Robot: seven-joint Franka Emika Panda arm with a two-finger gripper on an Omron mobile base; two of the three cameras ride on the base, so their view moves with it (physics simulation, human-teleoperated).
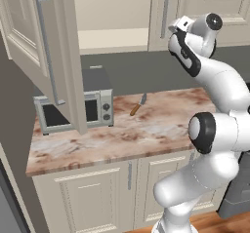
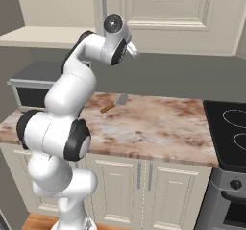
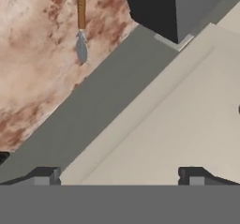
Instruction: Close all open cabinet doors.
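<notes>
Gripper (image 3: 117, 174) spread wide and empty, raised by the closed right door (image 1: 163, 12), looking down past the cabinet underside to the knife (image 3: 81, 26) on the counter (image 1: 146, 129). Left door (image 1: 44, 51) swung wide open above the toaster oven (image 1: 95, 107), well apart from the gripper. Judged about half done: open door not yet touched, one closure at least remaining.

An open cabinet door (image 1: 46, 51) is seen left of the gripper (image 1: 177, 28), a closed cabinet door (image 1: 163, 15) just behind it.
</notes>
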